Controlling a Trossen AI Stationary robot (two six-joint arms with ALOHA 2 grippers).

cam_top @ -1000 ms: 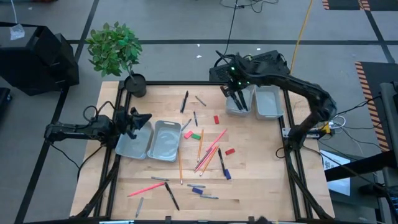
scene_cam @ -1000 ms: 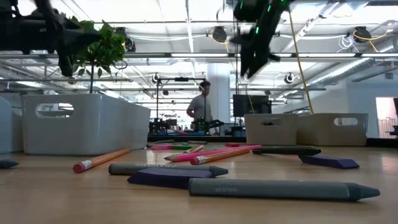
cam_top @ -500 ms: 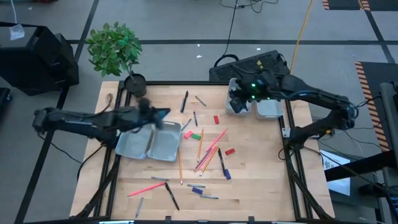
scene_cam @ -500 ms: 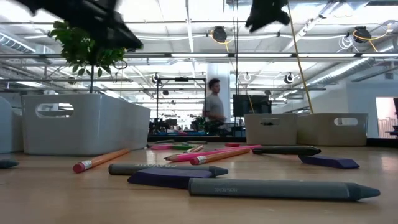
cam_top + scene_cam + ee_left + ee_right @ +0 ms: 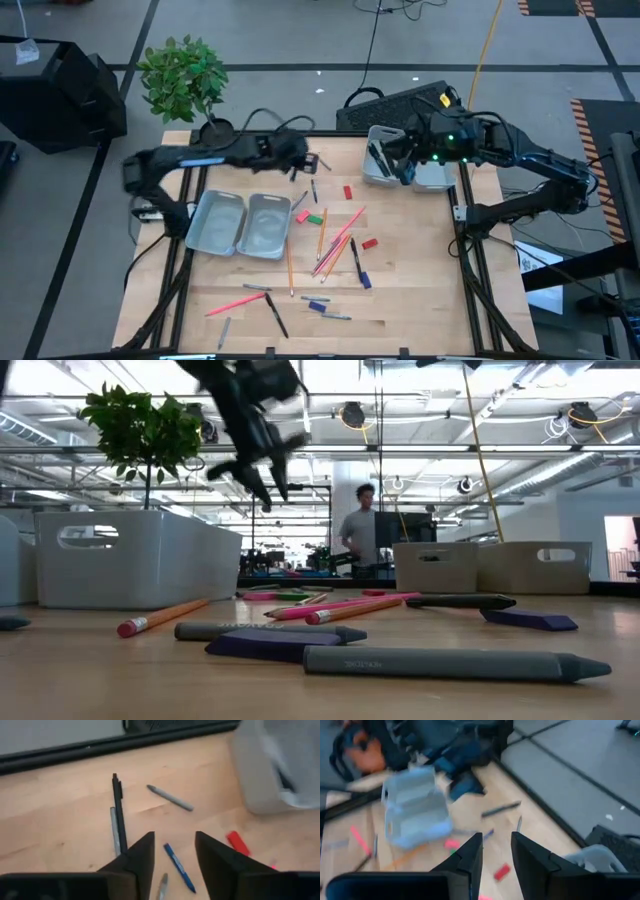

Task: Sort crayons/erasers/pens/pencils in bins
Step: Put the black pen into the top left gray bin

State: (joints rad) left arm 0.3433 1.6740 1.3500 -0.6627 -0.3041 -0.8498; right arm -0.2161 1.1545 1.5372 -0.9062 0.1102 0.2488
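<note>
Pens (image 5: 297, 163) are lying on the bench (image 5: 400, 290) beneath our left claw (image 5: 298, 152), hovering narrowly parted and empty, while our right claw (image 5: 400, 166), likewise parted and empty, is hanging by the bins (image 5: 432, 172).

This is a robotics lab in a large open industrial hall. The low view shows exposed ceiling trusses (image 5: 480, 450) with strip lights, a white pillar (image 5: 352, 485), and a person (image 5: 362, 540) standing among workstations with a monitor (image 5: 395, 528). From above, the wooden counter (image 5: 400, 290) sits in a black metal frame (image 5: 470, 270) on grey floor (image 5: 300, 30) marked with taped lines, cables trailing across it, beside a potted plant (image 5: 185, 80).
</note>
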